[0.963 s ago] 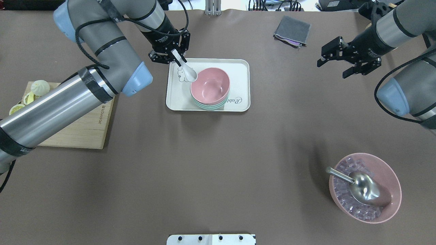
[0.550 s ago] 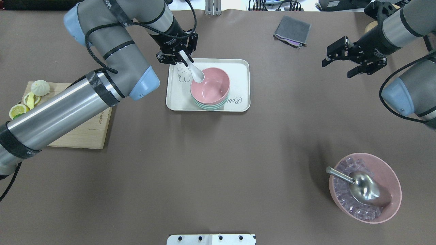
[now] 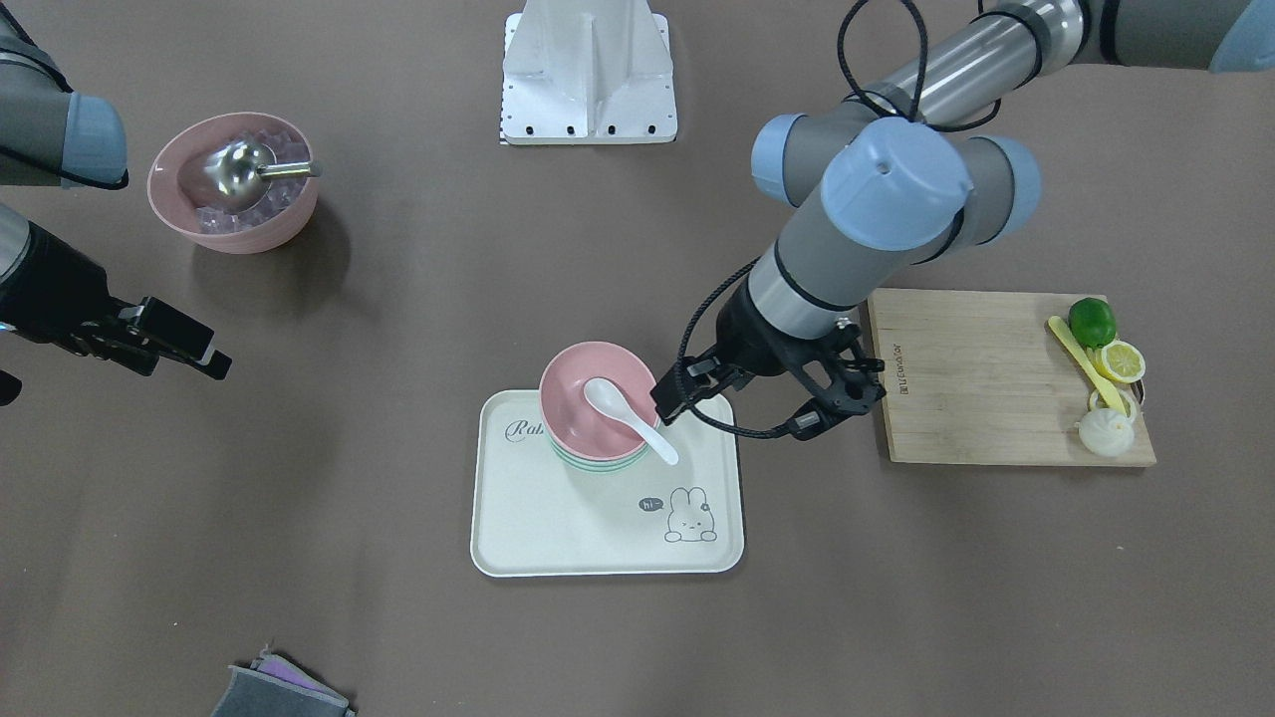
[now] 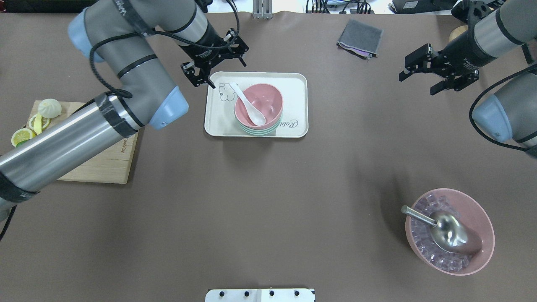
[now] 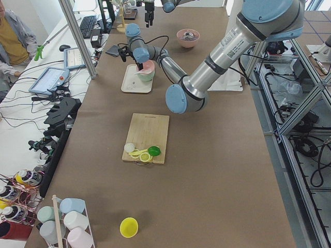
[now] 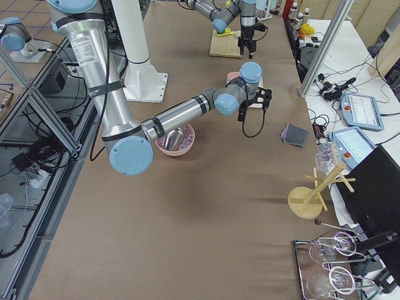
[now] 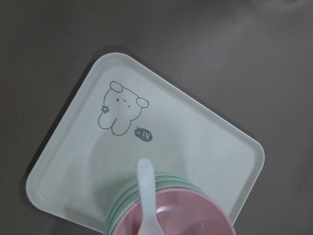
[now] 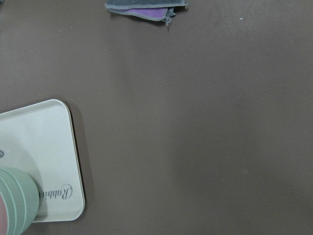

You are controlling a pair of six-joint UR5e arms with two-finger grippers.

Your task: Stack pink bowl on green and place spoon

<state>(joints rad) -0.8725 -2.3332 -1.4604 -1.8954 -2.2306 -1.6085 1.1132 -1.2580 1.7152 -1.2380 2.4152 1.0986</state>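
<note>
The pink bowl point(image 4: 266, 100) sits stacked on the green bowls point(image 4: 256, 131) on the white tray point(image 4: 293, 92). The white spoon point(image 4: 247, 107) lies with its scoop in the pink bowl and its handle over the rim toward the rabbit drawing. My left gripper point(image 4: 228, 74) is open and empty, above the tray's far left corner, apart from the spoon. In the left wrist view the spoon point(image 7: 146, 196), the pink bowl point(image 7: 195, 215) and the tray point(image 7: 195, 142) show below. My right gripper point(image 4: 416, 85) is open and empty, far to the right of the tray.
A wooden cutting board point(image 4: 105, 155) with lemon slices and a white onion or garlic bulb lies at the left. A larger pink bowl point(image 4: 482, 218) with ice cubes and a metal scoop stands at the near right. A folded grey cloth point(image 4: 360, 37) lies at the back.
My left gripper has let go of the spoon, opened and drawn back from the bowl. The spoon now rests in the pink bowl. The right arm has shifted slightly right.
</note>
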